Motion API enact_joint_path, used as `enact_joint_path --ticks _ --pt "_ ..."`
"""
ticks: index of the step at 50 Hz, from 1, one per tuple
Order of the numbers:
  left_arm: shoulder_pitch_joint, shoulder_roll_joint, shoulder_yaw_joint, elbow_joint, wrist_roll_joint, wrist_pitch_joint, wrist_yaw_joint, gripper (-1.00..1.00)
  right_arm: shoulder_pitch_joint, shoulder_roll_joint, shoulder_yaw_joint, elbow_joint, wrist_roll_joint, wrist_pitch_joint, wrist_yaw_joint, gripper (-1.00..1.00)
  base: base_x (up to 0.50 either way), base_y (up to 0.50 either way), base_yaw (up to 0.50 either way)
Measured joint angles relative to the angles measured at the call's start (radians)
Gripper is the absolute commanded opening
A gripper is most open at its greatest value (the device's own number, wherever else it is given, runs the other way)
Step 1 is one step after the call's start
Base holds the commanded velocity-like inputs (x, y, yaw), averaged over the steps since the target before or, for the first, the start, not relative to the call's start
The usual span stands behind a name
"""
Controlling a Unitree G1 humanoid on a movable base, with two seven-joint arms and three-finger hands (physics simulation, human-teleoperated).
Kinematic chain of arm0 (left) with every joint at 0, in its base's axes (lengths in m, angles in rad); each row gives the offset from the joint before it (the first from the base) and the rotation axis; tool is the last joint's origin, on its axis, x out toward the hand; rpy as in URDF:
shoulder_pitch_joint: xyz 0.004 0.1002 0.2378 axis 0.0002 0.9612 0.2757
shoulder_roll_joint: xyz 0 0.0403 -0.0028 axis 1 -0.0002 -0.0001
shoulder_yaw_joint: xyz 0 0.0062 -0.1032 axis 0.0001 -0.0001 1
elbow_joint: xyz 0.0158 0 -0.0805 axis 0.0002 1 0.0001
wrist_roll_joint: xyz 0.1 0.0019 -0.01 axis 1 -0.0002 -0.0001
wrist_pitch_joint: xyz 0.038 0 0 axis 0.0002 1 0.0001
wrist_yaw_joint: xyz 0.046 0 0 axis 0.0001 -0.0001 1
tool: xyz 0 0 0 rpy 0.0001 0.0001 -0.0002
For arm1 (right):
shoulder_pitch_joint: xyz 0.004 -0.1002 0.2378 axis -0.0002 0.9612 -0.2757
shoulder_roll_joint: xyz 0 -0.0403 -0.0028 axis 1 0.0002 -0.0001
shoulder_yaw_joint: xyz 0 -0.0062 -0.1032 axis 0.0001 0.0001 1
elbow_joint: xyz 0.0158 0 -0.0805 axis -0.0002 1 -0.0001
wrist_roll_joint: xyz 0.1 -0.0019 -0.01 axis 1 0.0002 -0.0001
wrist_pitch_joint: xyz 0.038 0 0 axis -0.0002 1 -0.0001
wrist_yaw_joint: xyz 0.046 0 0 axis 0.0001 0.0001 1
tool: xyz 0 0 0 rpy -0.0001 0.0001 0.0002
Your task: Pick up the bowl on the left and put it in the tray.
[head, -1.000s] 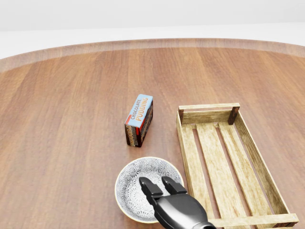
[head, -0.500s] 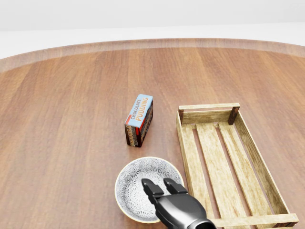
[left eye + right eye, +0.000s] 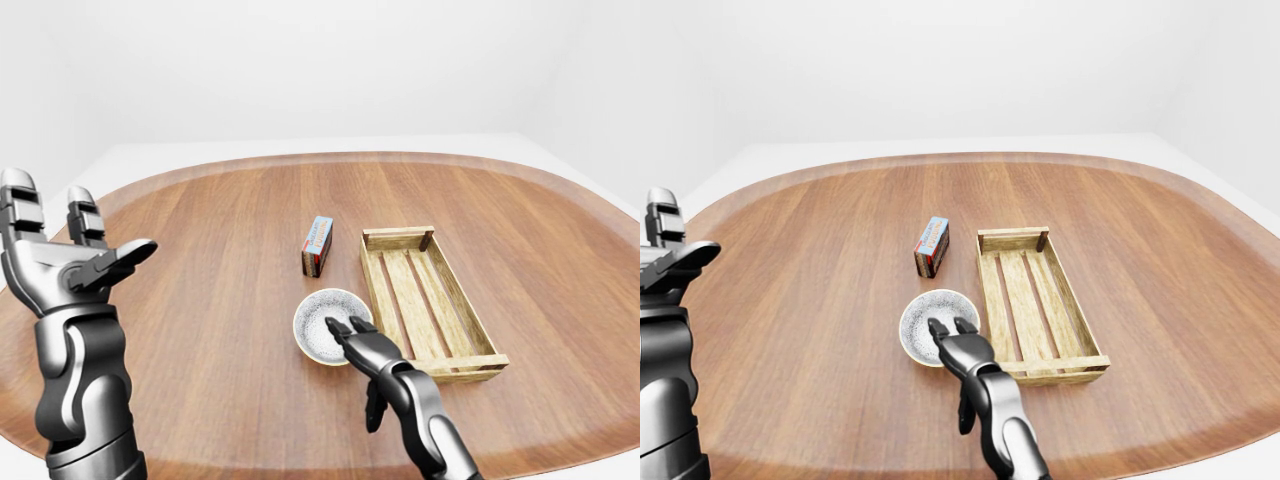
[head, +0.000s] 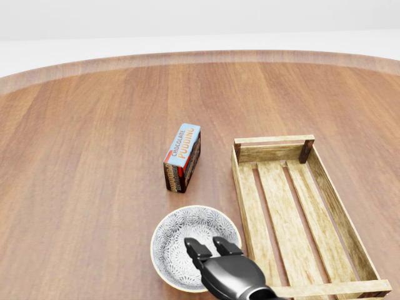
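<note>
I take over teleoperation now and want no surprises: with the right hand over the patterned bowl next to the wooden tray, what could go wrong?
1. The right hand reaches over the near rim of the shallow grey patterned bowl with fingers open; a rim pinch may slip or tip it.
2. The slatted wooden tray lies close on the bowl's right; the bowl could catch its raised side rail.
3. The blue chocolate pudding box stands just above the bowl in the head view; a push could knock it over.
</note>
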Motion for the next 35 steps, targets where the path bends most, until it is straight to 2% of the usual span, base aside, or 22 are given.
enact_joint_path --ticks 35 --pt "-0.006 0.008 0.005 0.009 -0.011 0.0 0.006 1.0 -0.063 0.023 -0.005 0.113 -0.027 0.0 -0.01 1.0 0.0 0.0 0.0"
